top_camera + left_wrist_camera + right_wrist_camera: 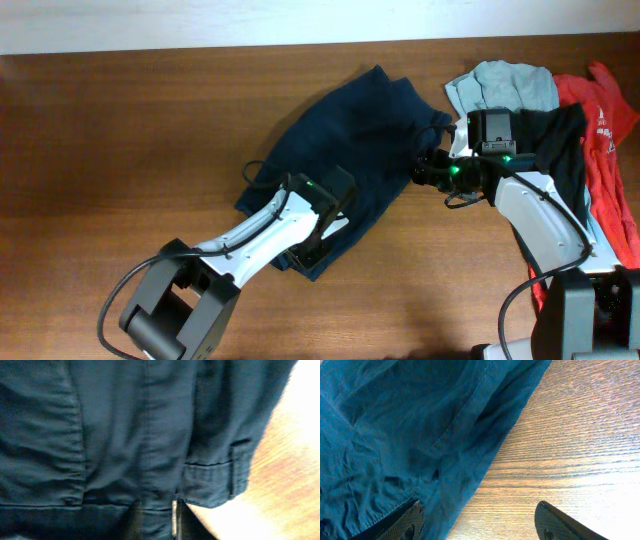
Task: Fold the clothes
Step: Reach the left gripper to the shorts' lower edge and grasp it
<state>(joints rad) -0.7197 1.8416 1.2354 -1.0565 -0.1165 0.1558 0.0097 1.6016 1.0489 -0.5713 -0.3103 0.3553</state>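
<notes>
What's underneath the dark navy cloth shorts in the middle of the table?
Only the brown wooden table shows around the dark navy cloth shorts, which lie on it. Whatever might sit beneath them is covered by the fabric, so that cannot be seen.

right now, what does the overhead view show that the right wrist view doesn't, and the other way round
Only overhead: the white-and-black left arm reaching onto the cloth, plus a pile at the table's right end: pale grey garment, red shirt, black garment.
Only right wrist: a close look at the right gripper, its fingers wide apart, one at the cloth's edge, the other over bare wood.
Both: the dark navy-blue cloth shorts on the brown wooden table.
</notes>
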